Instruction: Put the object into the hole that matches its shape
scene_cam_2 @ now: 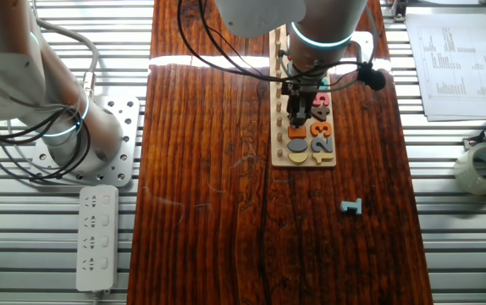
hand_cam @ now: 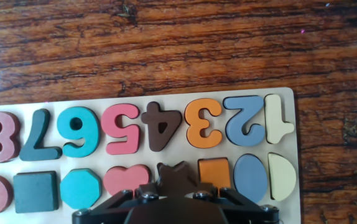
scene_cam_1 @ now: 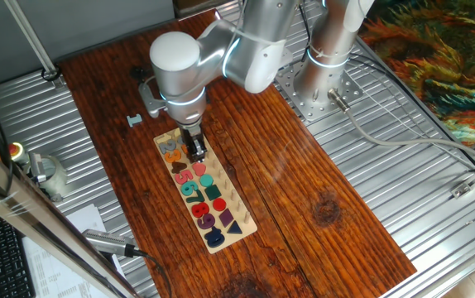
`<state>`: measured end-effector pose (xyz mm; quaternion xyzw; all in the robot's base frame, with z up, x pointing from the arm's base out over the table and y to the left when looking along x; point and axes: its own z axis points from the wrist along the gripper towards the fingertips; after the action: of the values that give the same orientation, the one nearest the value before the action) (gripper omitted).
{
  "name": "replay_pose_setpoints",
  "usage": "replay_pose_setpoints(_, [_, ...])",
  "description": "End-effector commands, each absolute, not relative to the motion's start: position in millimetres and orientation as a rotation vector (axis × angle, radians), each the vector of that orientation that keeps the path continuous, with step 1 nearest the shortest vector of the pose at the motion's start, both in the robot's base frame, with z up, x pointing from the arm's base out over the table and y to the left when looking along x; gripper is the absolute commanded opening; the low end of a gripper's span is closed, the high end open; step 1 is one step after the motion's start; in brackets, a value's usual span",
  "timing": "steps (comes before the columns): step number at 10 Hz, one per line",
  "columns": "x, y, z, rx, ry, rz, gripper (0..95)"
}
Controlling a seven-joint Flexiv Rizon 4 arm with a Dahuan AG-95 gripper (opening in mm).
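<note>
We judged the step as the placing: the claw (hand_cam: 177, 194) was low over the board (hand_cam: 166, 99), at the bottom middle of the hand view. The star (hand_cam: 177, 173) looked dark brown there, sat between the pink heart (hand_cam: 124, 179) and the orange square (hand_cam: 214, 172), at its hole, which was hidden under it. We could not tell if the fingers held the star or were apart. Next we would check that the points line up, then release and lift straight up.
</note>
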<state>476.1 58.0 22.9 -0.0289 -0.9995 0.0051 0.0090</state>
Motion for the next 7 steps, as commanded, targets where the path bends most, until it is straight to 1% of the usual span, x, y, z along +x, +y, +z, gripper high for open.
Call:
replay_pose_setpoints(1, [475.4, 59.6, 21.1, -0.089, -3.126, 0.017, 0.0])
replay_pose_setpoints(7, [475.3, 59.7, 22.3, -0.075, -3.131, 0.018, 0.0])
